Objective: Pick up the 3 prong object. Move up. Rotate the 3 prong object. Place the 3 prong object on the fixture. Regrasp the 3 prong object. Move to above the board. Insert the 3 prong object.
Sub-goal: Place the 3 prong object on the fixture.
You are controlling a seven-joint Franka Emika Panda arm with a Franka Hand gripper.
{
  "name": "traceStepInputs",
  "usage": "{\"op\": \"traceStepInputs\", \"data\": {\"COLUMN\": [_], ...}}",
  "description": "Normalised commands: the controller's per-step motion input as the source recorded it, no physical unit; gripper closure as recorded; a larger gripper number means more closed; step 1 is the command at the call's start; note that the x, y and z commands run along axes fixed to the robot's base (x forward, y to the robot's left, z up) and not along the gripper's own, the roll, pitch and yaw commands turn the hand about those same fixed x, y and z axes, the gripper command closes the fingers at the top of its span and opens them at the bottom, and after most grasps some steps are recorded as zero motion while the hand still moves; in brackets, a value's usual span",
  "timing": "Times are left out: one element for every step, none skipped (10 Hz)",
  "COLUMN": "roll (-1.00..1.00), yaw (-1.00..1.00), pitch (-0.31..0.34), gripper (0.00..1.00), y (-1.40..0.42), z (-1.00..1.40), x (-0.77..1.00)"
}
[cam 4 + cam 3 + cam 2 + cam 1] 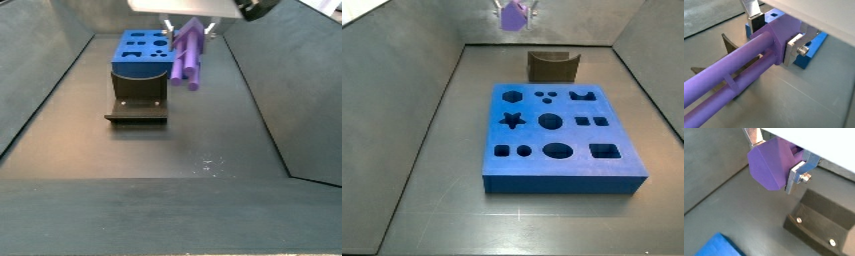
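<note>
My gripper (775, 162) is shut on the thick end of the light-purple 3 prong object (767, 166), which sits between the silver fingers (794, 176). In a wrist view the object's long prongs (731, 82) run away from the gripper (775, 37). A side view shows the 3 prong object (187, 55) hanging high in the air, prongs pointing sideways, towards the camera. The dark fixture (552, 65) stands on the floor below, just beyond the blue board (556, 135). In both wrist views the fixture (823, 220) and the board (809, 52) lie well under the held piece.
Grey walls rise around the dark floor (436, 200) on all sides. The fixture (138, 105) sits close against the near end of the board (140, 50). A corner of the board (719, 247) shows in a wrist view.
</note>
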Motion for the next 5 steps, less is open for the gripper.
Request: {"op": "traceStepInputs", "data": {"roll": [0.13, 0.14, 0.14, 0.14, 0.14], "yaw": [0.03, 0.03, 0.03, 0.03, 0.03], "pitch": [0.047, 0.05, 0.058, 0.065, 0.076], "gripper": [1.0, 1.0, 1.0, 1.0, 1.0], "y": [-0.14, -0.12, -0.09, -0.07, -0.04], "z": [-0.13, -0.11, -0.09, -0.08, -0.05], "x": [1.0, 1.0, 0.98, 0.92, 0.79]}}
